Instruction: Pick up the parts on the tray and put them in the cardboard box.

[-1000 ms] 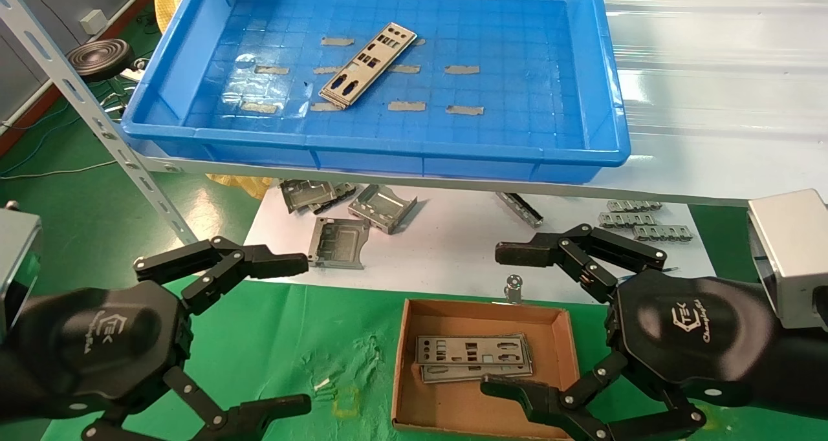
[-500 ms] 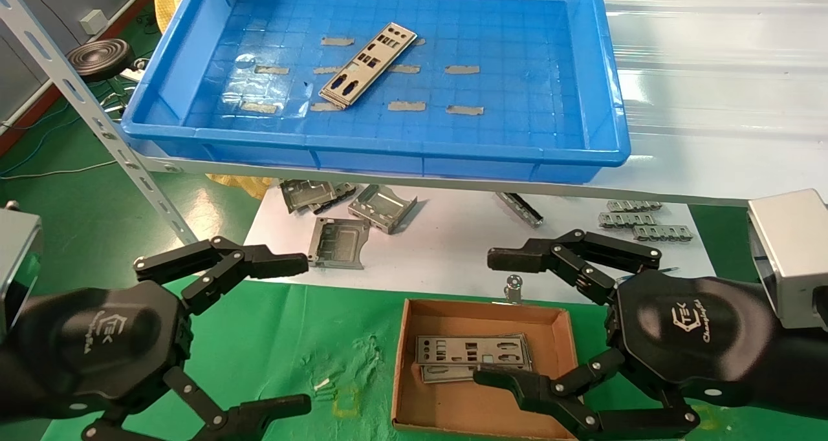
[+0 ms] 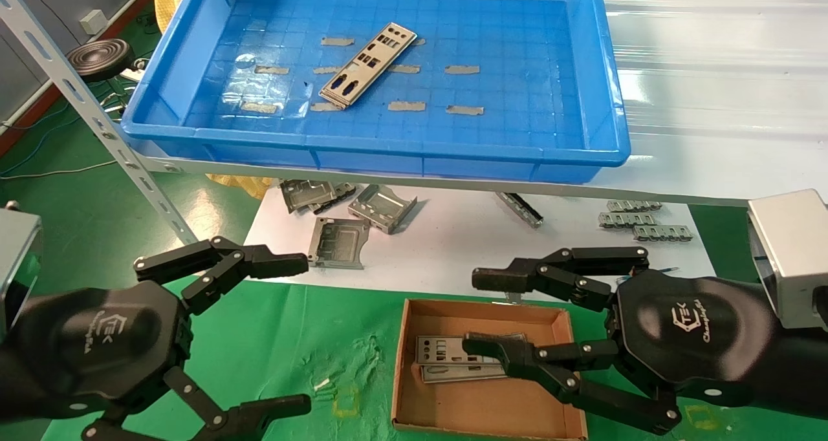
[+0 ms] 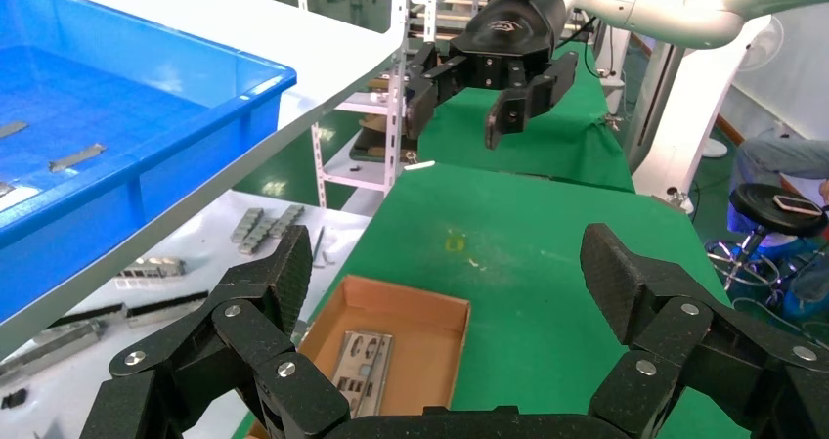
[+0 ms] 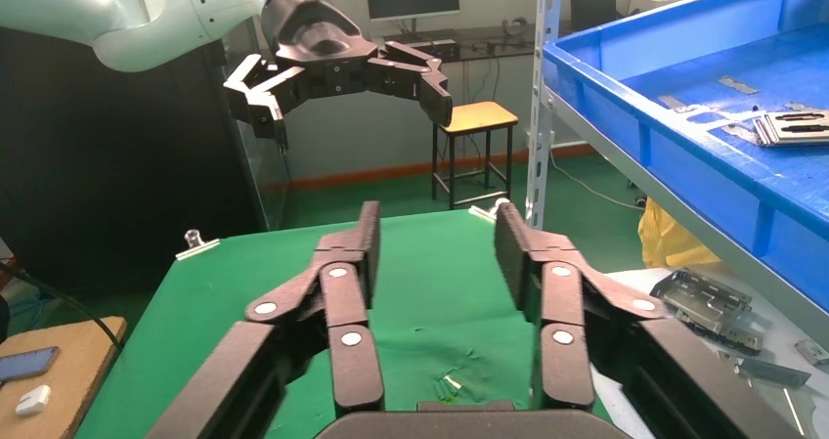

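Observation:
One silver-grey plate (image 3: 367, 72) lies slantwise on the grid floor of the blue tray (image 3: 388, 149) on the shelf; it also shows in the right wrist view (image 5: 797, 126). The cardboard box (image 3: 453, 402) sits on the green cloth below and holds stacked plates (image 3: 440, 354), which also show in the left wrist view (image 4: 357, 371). My right gripper (image 3: 477, 311) hovers over the box's far right part, empty, its fingers partly drawn in but still apart. My left gripper (image 3: 294, 334) is wide open and empty at the lower left.
Folded grey brackets (image 3: 381, 207) and toothed strips (image 3: 637, 220) lie on the white sheet under the shelf. A slanted metal shelf upright (image 3: 97, 121) stands at the left. Green cloth surrounds the box.
My right gripper's fingers have drawn closer together, and its lower finger now reaches over the plates in the box. The left arm has not moved.

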{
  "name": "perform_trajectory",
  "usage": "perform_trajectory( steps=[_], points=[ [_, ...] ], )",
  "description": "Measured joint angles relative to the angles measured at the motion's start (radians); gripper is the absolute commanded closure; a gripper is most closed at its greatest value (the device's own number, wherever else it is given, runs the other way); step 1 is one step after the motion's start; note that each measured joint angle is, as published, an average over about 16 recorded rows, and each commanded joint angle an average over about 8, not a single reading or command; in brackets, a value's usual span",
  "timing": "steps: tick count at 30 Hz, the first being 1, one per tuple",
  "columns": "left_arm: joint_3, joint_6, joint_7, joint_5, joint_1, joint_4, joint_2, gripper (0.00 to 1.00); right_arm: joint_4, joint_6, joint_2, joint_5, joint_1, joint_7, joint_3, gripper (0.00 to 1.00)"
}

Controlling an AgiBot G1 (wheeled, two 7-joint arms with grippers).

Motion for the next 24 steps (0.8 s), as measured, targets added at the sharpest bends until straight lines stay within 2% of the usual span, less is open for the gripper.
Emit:
perform_trajectory(
  steps=[24],
  points=[
    [0.000,0.000,0.000,0.000,0.000,0.000,0.000,0.00,0.000,0.000,0.000,0.000,0.000,0.000,0.000,1.00]
  ],
)
